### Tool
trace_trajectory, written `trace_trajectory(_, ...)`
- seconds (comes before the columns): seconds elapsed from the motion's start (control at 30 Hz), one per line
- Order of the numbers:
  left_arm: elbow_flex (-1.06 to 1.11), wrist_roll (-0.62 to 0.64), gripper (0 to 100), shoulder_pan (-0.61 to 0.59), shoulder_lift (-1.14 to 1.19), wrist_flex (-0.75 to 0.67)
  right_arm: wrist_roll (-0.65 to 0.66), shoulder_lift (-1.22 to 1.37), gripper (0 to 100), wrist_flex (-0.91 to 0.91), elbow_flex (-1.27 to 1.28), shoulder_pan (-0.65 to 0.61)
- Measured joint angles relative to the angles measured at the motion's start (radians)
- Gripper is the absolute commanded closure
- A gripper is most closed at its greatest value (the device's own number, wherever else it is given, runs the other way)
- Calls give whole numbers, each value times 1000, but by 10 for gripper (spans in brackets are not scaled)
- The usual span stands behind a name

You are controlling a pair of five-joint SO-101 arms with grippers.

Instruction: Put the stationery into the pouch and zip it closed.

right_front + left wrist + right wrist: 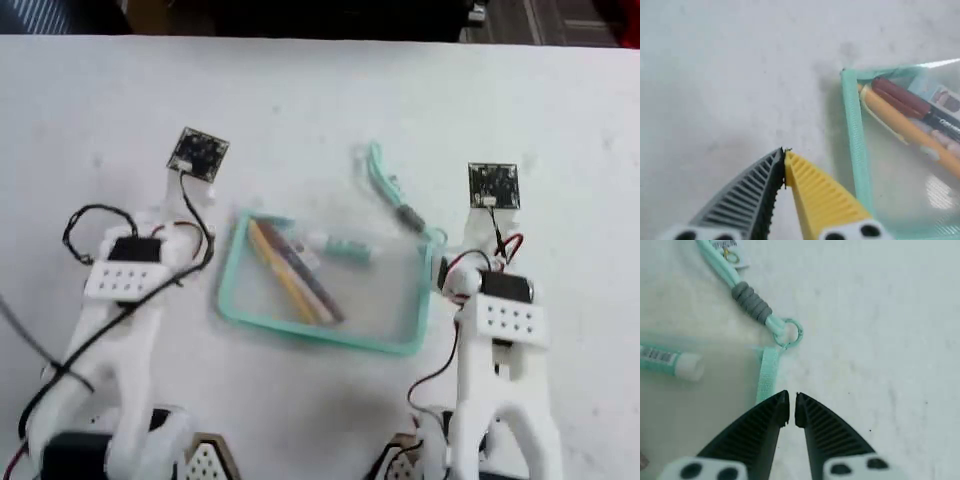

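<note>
Pouch (228,270), pens (295,275) inside: we log it between grippers. Left gripper (785,162), tips together, empty, just beside its corner. Right gripper (791,410), tips almost touching, empty, near its strap ring (801,333).

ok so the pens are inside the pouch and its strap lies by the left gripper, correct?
Not quite. The pens are inside the pouch, but its strap lies by the right gripper, as the right wrist view shows.
</note>
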Motion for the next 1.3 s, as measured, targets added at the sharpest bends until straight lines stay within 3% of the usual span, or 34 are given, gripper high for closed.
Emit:
trace_trajectory(0.2, -178, 3, 978, -6, 393, -17, 2, 167, 981, 14, -37, 5)
trace_trajectory(0.5, -560, 6, 978, -6, 766, 226, 57, 347, 981, 12, -120, -143)
trace_trajectory(0.8, -681, 11, 977, -8, 844, 278, 64, 661, 981, 64, -460, -236)
trace_trajectory(0.97, -717, 95, 977, 12, 853, 278, 64, 835, 981, 97, -651, -236)
trace_trajectory(1.3, -727, 126, 977, 60, 853, 278, 64, 856, 981, 132, -710, -213)
